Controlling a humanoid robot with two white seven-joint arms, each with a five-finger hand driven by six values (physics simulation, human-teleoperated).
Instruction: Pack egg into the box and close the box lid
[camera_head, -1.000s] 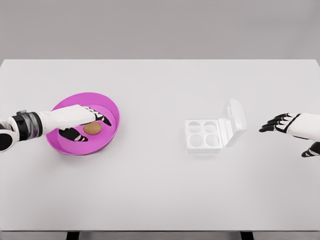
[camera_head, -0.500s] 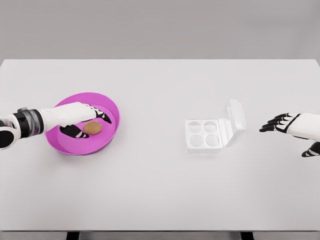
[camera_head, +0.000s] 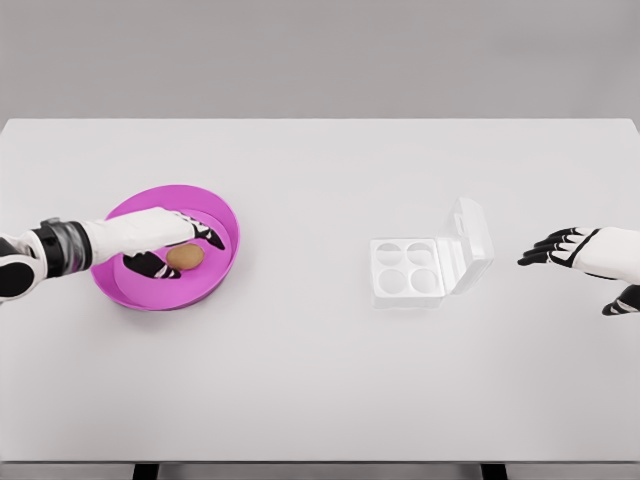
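Observation:
A brown egg (camera_head: 185, 257) lies in a purple bowl (camera_head: 222, 210) on the left of the white table. My left hand (camera_head: 192, 250) reaches into the bowl from the left. Its fingers (camera_head: 206, 236) arch over the egg and the thumb sits just left of it, without a closed grasp showing. A clear egg box (camera_head: 408, 270) with empty cups stands right of centre. Its lid (camera_head: 471, 243) is hinged up on the right side. My right hand (camera_head: 556, 247) hovers to the right of the box with fingers spread, holding nothing.
The white table (camera_head: 320, 380) stretches wide between bowl and box. Its front edge runs along the bottom of the view, and a grey wall stands behind.
My left hand has barely moved over the egg, with the thumb drawing closer to it. The egg, box and right hand have stayed put.

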